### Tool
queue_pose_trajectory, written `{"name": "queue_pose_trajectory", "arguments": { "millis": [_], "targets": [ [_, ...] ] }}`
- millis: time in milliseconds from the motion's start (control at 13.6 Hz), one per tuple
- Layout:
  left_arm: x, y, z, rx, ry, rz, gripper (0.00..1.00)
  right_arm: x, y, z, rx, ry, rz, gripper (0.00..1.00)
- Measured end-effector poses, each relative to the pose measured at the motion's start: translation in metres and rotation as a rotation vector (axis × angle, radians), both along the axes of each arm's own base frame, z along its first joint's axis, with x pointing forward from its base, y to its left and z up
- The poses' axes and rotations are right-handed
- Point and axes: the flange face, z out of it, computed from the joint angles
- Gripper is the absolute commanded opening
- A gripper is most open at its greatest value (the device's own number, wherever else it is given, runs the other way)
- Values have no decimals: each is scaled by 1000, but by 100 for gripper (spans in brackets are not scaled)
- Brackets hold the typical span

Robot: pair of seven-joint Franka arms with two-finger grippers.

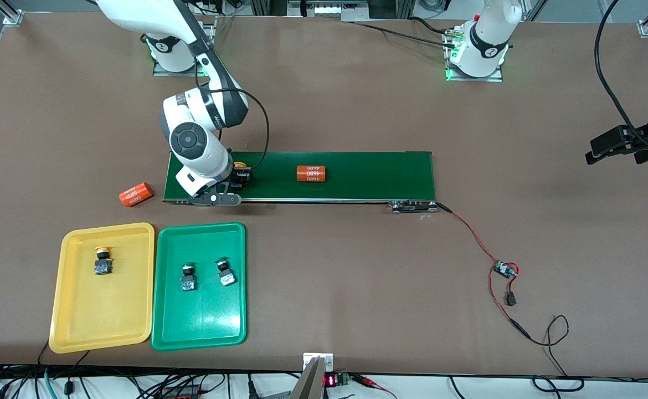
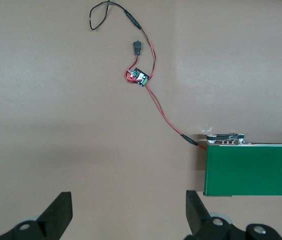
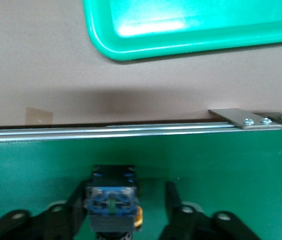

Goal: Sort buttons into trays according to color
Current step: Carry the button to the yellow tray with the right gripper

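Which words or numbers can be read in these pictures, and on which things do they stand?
"4680": white, on the orange cylinder on the belt.
"4680": white, on the orange cylinder on the table, beside the belt's end; its smaller print is too blurred to read.
Red digits on the small display at the table's edge: too small to read.

yellow button (image 3: 112, 202) mostly behind right pincer (image 3: 126, 205)

You've got open brown table (image 1: 357, 277) between the conveyor belt (image 1: 357, 174) and the trays. The orange cylinder (image 1: 311, 173) sits mid-belt; a second orange cylinder (image 1: 135, 194) lies just off the belt's end toward the right arm. Red wires and a small board (image 1: 505, 270) clutter the table toward the left arm's end. Green tray (image 1: 199, 327) and yellow tray (image 1: 99, 324) sit side by side, nearly touching.
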Motion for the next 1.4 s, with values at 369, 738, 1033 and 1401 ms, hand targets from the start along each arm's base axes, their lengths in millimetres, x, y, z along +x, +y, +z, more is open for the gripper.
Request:
{"name": "queue_pose_trajectory", "arguments": {
  "millis": [369,738,1033,1401],
  "targets": [
    [0,3,0,0,2,4,100,17,-15,16,6,-36,-28,3],
    [0,3,0,0,2,4,100,80,-72,78,18,-87,35,3],
    [0,1,0,0,1,2,100,134,-153,77,7,-96,80,3],
    [0,0,0,-1,1,0,100,175,-241,17,-16,-68,185,3]
  ]
}}
